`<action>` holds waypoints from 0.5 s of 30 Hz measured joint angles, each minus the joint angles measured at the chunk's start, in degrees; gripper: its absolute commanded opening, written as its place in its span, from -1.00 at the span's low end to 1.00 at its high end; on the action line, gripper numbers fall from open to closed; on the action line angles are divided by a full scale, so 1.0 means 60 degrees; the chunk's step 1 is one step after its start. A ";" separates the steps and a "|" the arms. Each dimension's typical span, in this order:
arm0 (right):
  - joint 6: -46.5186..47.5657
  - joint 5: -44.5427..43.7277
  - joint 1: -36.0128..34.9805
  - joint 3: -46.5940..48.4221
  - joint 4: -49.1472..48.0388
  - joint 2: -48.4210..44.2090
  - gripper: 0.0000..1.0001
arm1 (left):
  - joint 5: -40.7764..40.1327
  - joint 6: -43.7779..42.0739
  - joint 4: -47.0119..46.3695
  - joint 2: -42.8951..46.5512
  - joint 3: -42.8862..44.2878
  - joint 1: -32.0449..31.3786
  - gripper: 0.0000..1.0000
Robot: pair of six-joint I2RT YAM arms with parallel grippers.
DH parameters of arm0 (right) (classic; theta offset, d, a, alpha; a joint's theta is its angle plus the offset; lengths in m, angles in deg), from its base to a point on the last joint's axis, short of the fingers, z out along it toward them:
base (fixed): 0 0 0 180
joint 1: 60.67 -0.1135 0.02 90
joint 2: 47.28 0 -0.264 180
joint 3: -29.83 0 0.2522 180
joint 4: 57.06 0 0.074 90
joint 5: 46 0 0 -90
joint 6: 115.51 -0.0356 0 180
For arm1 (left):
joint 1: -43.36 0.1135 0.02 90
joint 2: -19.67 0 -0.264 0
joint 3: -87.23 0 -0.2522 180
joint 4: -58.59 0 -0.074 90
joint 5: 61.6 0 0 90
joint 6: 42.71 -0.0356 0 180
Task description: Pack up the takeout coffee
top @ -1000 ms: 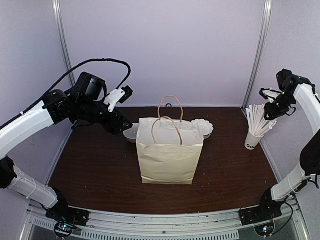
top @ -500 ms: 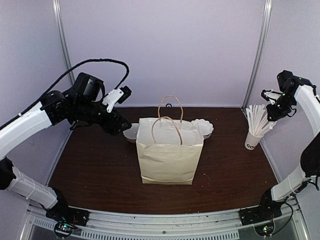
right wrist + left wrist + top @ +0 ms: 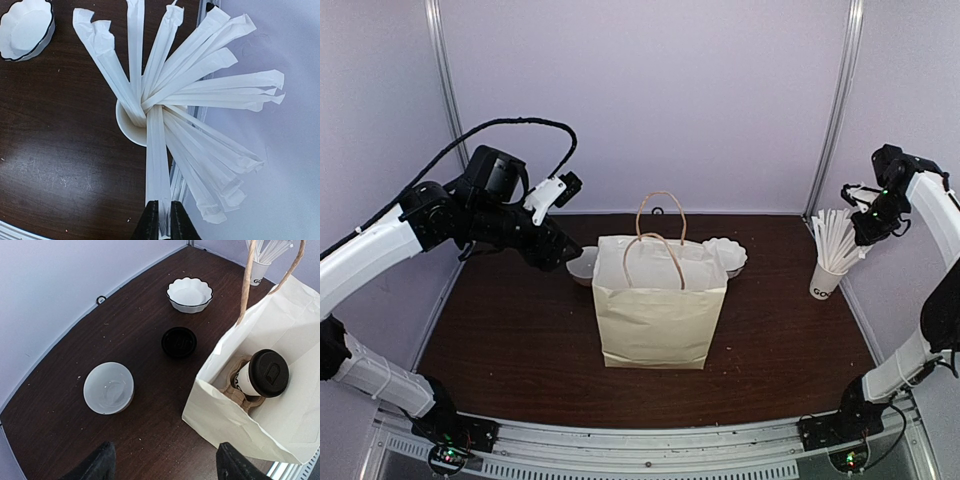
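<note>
Note left gripper (image 3: 162,466) spread wide, empty; right gripper (image 3: 162,224) pinched on wrapped stick (image 3: 157,150). Find takeout coffee (image 3: 261,376) ahead-right of left gripper's fingers (image 3: 102,465), apart, upright, lidded, inside paper bag (image 3: 220,410). Expect light, crushable wall, slick lid; take just under lid, gently.

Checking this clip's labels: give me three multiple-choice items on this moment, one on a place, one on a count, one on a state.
1. Where is the lidded cup? A in the bag; B held in the air; C tipped over.
2. How many bowls? A one; B two; C four.
3. The right claw is: A wide open; B pinching a stick; C holding a lid.

1 A: the left wrist view shows it standing inside.
2 B: one plain, one scalloped.
3 B: one stick sits pinched in it.
</note>
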 measured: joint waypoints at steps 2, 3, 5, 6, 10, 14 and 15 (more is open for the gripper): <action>-0.0026 0.0000 0.0000 0.0000 0.0000 0.0036 -0.98 | 0.0000 0.0000 0.0000 0.0000 -0.0004 0.0000 0.46; -0.0036 0.0000 0.0000 0.0000 0.0000 0.0047 -1.00 | 0.0000 0.0000 0.0000 0.0000 -0.0007 0.0000 0.46; -0.0098 0.0000 0.0000 0.0000 0.0000 0.0055 -1.00 | 0.0007 0.0000 0.0004 0.0007 -0.0022 0.0000 0.45; -0.0095 0.0000 0.0000 0.0004 0.0007 0.0055 -1.00 | 0.0011 0.0000 0.0000 0.0007 -0.0025 0.0000 0.46; -0.0084 0.0004 0.0000 0.0419 0.0244 0.0106 -1.00 | 0.0036 -0.0004 0.0004 0.0007 -0.0029 0.0000 0.46; -0.0062 0.0022 0.0000 0.1479 0.0637 0.0124 -1.00 | 0.0044 -0.0025 0.0004 0.0004 -0.0029 0.0000 0.46; -0.0062 0.0033 0.0000 0.1752 0.0739 0.0120 -1.00 | 0.0040 -0.0025 0.0004 0.0000 -0.0029 0.0000 0.46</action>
